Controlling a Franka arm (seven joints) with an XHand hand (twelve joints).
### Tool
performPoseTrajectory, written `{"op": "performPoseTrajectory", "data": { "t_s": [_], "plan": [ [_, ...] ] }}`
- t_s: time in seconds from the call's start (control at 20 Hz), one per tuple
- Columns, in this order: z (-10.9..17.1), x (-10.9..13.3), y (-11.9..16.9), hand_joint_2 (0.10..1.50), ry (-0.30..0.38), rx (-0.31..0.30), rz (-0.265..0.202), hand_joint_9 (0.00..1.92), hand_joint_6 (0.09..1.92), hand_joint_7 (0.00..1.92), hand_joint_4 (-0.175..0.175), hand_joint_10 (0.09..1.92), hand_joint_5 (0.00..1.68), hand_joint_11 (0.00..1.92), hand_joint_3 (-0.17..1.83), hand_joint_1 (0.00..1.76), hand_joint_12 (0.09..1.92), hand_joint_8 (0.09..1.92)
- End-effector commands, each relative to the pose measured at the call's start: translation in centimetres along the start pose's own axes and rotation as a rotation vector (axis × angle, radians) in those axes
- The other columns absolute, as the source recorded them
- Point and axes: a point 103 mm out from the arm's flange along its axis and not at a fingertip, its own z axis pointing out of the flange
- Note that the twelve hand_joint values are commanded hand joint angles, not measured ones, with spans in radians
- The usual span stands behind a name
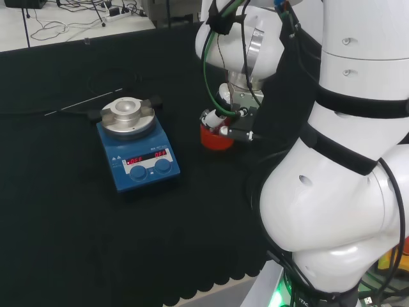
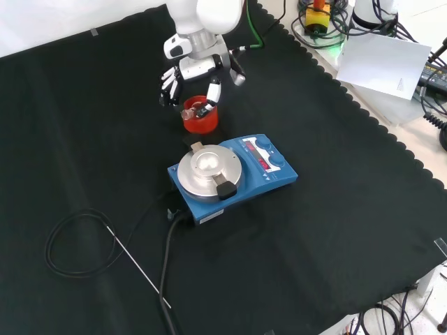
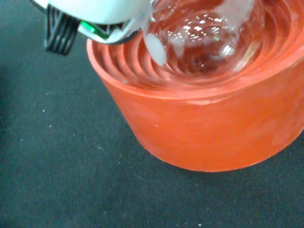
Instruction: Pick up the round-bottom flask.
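The hand (image 2: 199, 73) hangs right over the red ribbed stand (image 2: 199, 120), just behind the blue hotplate stirrer (image 2: 234, 174) in the front view; the round-bottom flask (image 3: 204, 35) sits in that stand, its clear bulb nested in the ribs as the wrist view shows; this looks like the closing-in step of the pick, the grasp not plainly made; in the front view the fingers (image 2: 168, 85) hang down and apart beside the stand, while one white-tipped finger reaches down toward the flask's top; whether it touches glass cannot be told; the next move, by this reading, calls for fingers and thumb to gather round the neck or upper bulb, then a straight lift so the bulb clears the ribs without dragging the stand along; in the head view the arm's white links cover much of the hand, and the stand (image 1: 216, 137) peeks out below; the flask's neck is hard to make out anywhere, clear glass against white plastic.
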Motion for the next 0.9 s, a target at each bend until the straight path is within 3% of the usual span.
{"op": "performPoseTrajectory", "data": {
  "t_s": [0.05,0.55,0.9],
  "plan": [
    [0.22,0.29,0.1,0.57,-0.001,0.013,-0.002,0.61,0.78,0.39,-0.062,0.63,0.83,0.26,0.64,0.9,1.37,0.7],
    [0.61,0.38,0.27,0.57,0.0,0.035,-0.001,0.57,0.78,0.36,-0.061,0.64,0.72,0.24,0.61,0.87,1.38,0.71],
    [1.05,0.19,0.31,0.58,-0.006,0.056,0.0,0.57,0.77,0.36,-0.056,0.66,0.79,0.23,0.6,0.89,1.38,0.72]
  ]
}}
